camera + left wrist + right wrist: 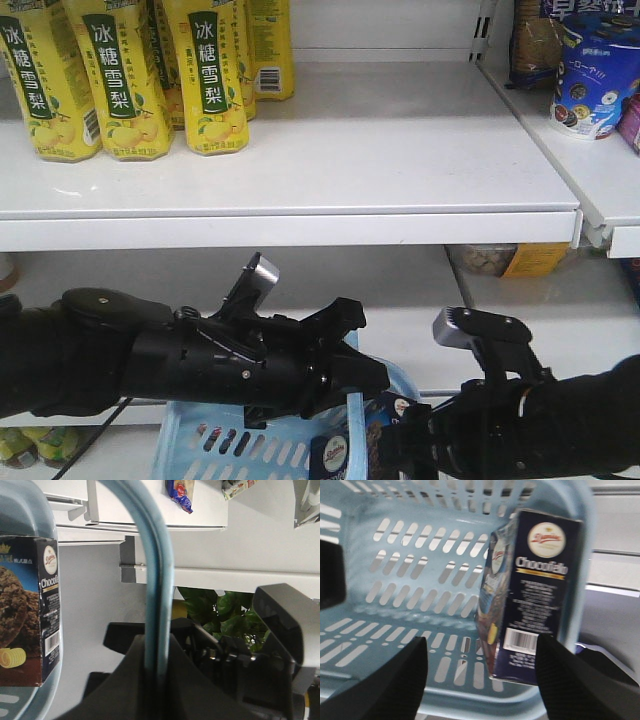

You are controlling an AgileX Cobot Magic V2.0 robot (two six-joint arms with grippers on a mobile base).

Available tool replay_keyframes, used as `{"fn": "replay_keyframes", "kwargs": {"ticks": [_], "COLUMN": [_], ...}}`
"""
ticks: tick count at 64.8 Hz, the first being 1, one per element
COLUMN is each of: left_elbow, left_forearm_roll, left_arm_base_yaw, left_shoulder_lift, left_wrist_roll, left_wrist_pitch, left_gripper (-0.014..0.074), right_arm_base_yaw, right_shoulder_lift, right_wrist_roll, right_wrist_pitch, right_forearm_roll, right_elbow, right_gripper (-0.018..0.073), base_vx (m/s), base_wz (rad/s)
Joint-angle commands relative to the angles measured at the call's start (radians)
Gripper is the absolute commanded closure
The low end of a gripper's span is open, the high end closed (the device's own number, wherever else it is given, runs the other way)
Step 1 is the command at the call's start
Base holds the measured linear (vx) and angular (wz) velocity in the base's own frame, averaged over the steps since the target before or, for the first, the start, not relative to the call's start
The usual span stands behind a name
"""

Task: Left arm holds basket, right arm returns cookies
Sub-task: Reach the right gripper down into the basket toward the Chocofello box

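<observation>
Looking into the basket (420, 575) from the right wrist camera, I see the cookies carton (535, 590) inside it, close against the slotted side near a corner. Its round logo is toward the rim and its barcode faces me. The right jaws are spread wide, with one black finger (390, 680) on each side of the carton's barcode end. One finger overlaps the carton's edge in this view, and I cannot tell whether it touches. On the left wrist camera, the basket's pale blue handle (152, 555) runs straight down into the left jaws, which are pinched on it. The carton (30, 610) shows inside the basket's rim, to one side of the handle.

From the front camera, the left arm (200, 360) reaches across the top of the basket (230, 440), its silver tab pointing up. The right arm (540, 420) comes in from the other side of the basket, grey tab raised, beside the carton (335, 455). Above the basket is a white shelf (350, 170), which carries yellow bottles (120, 80) at one end. A round blue tub (590, 85) stands on the neighbouring shelf.
</observation>
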Motion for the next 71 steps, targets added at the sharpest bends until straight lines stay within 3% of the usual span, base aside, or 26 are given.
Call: {"fn": "replay_keyframes", "kwargs": {"ticks": [1,20,35,51,71], "left_elbow": [-0.029,-0.029,-0.029,-0.029,-0.029], "left_forearm_roll": [-0.055,-0.055,-0.055,-0.055,-0.055], "left_arm_base_yaw": [-0.002,-0.002,-0.002,-0.002,-0.002], "left_shoulder_lift": [-0.043,-0.043,-0.043,-0.043,-0.043], "left_wrist_roll": [-0.002,-0.002,-0.002,-0.002,-0.002], "left_wrist_pitch": [0.048,0.048,0.048,0.048,0.048], "left_gripper": [0.0603,0.0603,0.0603,0.0603,0.0603], "right_arm_base_yaw": [0.008,0.005,-0.059,-0.064,-0.064], "right_shoulder_lift": [0.03,0.073,0.101,0.111,0.154], "right_wrist_roll": [0.003,0.006,0.008,-0.077,-0.09], "right_wrist_pitch": [-0.01,-0.05,-0.063,-0.042,-0.063], "right_forearm_roll": [0.008,-0.015,-0.004,0.058,0.053], "right_elbow": [-0.046,-0.046,-0.046,-0.046,-0.046], "right_gripper": [0.01,0.01,0.01,0.01,0.01], "base_vx": [0.0,0.0,0.0,0.0,0.0], "base_wz": [0.0,0.0,0.0,0.0,0.0]}}
